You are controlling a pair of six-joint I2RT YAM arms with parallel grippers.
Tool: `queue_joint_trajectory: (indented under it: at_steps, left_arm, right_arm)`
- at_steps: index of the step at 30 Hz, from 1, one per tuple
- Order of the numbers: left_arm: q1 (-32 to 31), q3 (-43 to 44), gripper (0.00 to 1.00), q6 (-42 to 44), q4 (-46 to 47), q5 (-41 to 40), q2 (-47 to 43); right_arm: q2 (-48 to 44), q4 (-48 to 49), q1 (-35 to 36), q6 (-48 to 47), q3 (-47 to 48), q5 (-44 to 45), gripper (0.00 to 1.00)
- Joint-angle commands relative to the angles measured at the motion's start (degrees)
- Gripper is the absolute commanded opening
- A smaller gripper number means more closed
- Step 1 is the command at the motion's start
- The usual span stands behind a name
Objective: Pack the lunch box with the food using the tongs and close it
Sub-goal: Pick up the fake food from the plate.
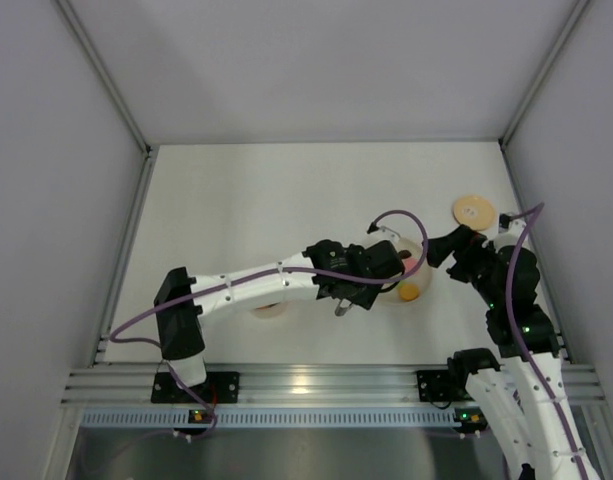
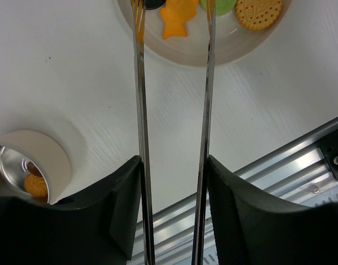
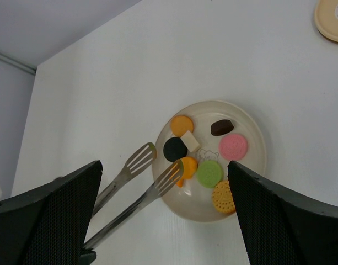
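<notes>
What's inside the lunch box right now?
One orange-brown biscuit lies inside the lunch box. The left gripper and the picture's edge cover the rest of its inside, so more pieces may be hidden.

**Colours, keyed to the pale translucent round plate (image 3: 202, 113) on the white table (image 3: 130, 72).** On the plate:
- orange disc (image 3: 182, 125)
- white block (image 3: 190, 141)
- dark brown oval (image 3: 221, 127)
- pink disc (image 3: 233, 147)
- black disc (image 3: 175, 149)
- orange fish (image 3: 186, 167)
- green disc (image 3: 210, 173)
- tan dot-patterned biscuit (image 3: 224, 196)

At the plate's left rim are the silvery slotted metal tongs (image 3: 140, 160). Beyond its upper right is the tan round wooden lid (image 3: 331, 19).
</notes>
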Motion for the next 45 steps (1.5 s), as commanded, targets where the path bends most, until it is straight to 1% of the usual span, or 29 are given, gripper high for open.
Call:
queue_joint_trajectory:
  at_steps: [1,6,17,25,33,45]
  left_arm:
    - [1.3,3.1,0.53,2.7,4.4,2.9,1.3]
    - [1.9,3.0,0.53,3.1,4.4,3.8,3.8]
    - [3.4,0.1,0.54,3.4,6.1,5.9,4.7]
    - [4.8,-2.6,0.53,3.3,7.4,7.1,4.2]
    - [4.8,-3.3,0.51,3.1,7.2,8.3,3.5]
    - [3.9,-6.5,0.50,2.0,6.6,9.0,0.9]
  right_arm:
    - [-0.8,-0.5,-0.7,-1.1,1.5,0.8,0.95]
    - [-0.7,-0.8,-0.7,-1.2,1.7,0.9,0.95]
    - [-0.4,-0.5,-0.7,-1.2,1.4,1.1,0.95]
    - [-0.3,0.0,-0.7,-1.1,0.3,1.0,0.95]
    - [-0.6,0.2,-0.7,-0.9,-0.1,1.0,0.95]
    - [-0.8,0.5,-0.7,-0.5,-0.4,0.8,0.95]
